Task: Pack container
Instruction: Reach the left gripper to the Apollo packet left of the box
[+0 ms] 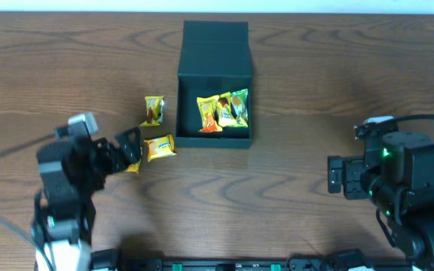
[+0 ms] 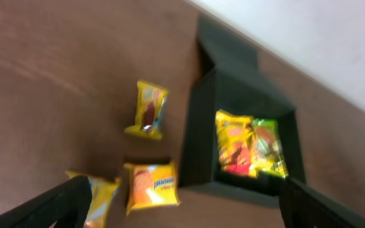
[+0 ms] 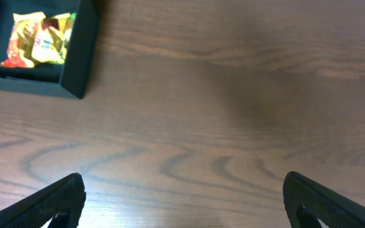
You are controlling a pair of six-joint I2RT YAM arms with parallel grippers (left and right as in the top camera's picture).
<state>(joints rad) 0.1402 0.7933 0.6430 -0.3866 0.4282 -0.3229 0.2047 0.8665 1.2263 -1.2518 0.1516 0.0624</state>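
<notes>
The container [image 1: 213, 140] is found at the far middle of the table [image 1: 300, 90], its flap lid [image 1: 215, 41] folded back flat away from the arms and its interior exposed. Two yellow-orange snack packets [image 1: 210, 113] and a green packet [image 1: 239, 106] are seen leaning together against its right inner side; the left part of the floor is bare. Three yellow packets are noted outside on the left: an upper one [image 1: 154, 111] near the left wall, a second [image 1: 159, 147] just off the front left corner, and a third [image 1: 132, 165] beside it. The left gripper [image 1: 129, 149] is held over this group with fingers [image 2: 59, 204] spread fully and nothing held; one finger overlaps the third packet, though contact cannot be determined. The right gripper [image 1: 337, 175] is positioned well apart, over bare wood, fingers [image 3: 52, 204] wide apart and empty.
</notes>
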